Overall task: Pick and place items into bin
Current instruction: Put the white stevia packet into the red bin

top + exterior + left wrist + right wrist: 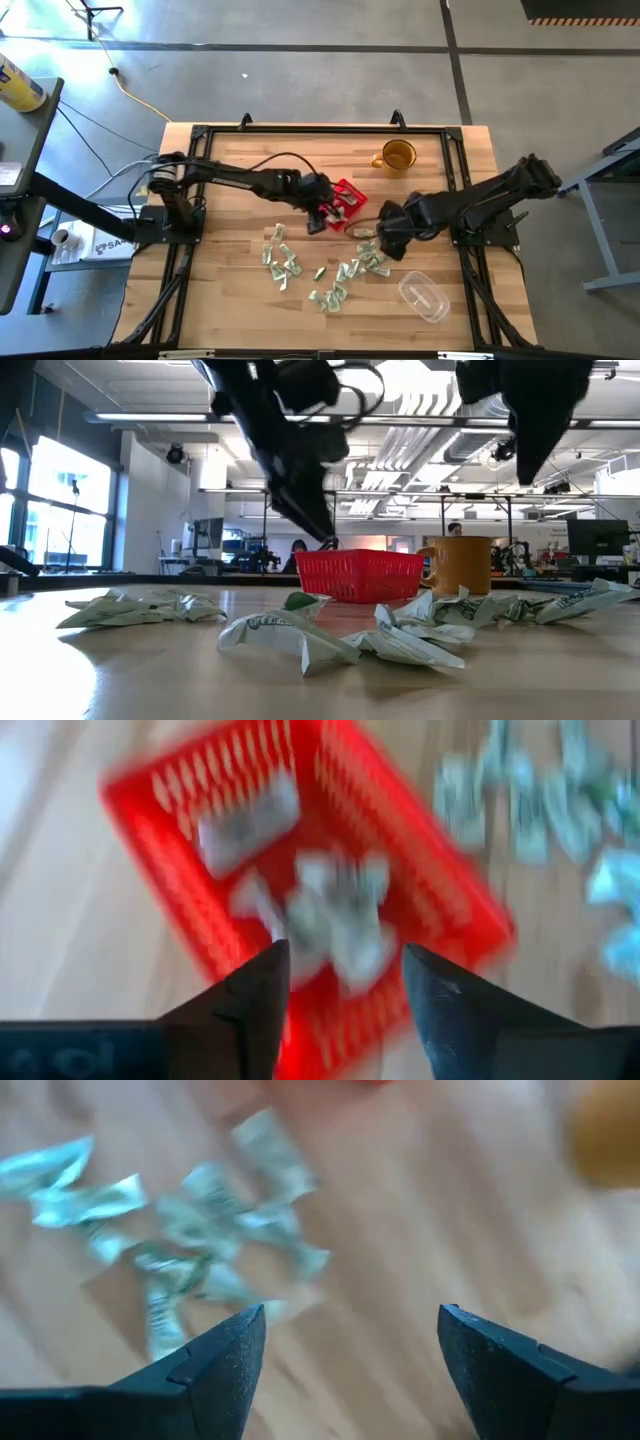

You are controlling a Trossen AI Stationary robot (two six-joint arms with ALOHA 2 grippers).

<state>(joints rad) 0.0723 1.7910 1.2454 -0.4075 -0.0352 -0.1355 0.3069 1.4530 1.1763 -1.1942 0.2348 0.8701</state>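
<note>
The red bin (347, 198) stands on the table's middle and holds several pale green-and-white wrapped items (325, 915). My left gripper (345, 970) is open and empty just above the bin; it also shows in the high view (325, 214). Many more items (320, 268) lie loose on the wood toward the near edge. My right gripper (350, 1330) is open and empty above the table, to the right of the bin and beside the right-hand items (200, 1240); it also shows in the high view (384, 238).
An amber mug (398, 157) stands behind the bin toward the far edge. A clear plastic container (424, 297) lies near the front right. Black frame rails (320, 128) run round the table. In the low view the items (300, 635) lie in front of the bin (358, 575).
</note>
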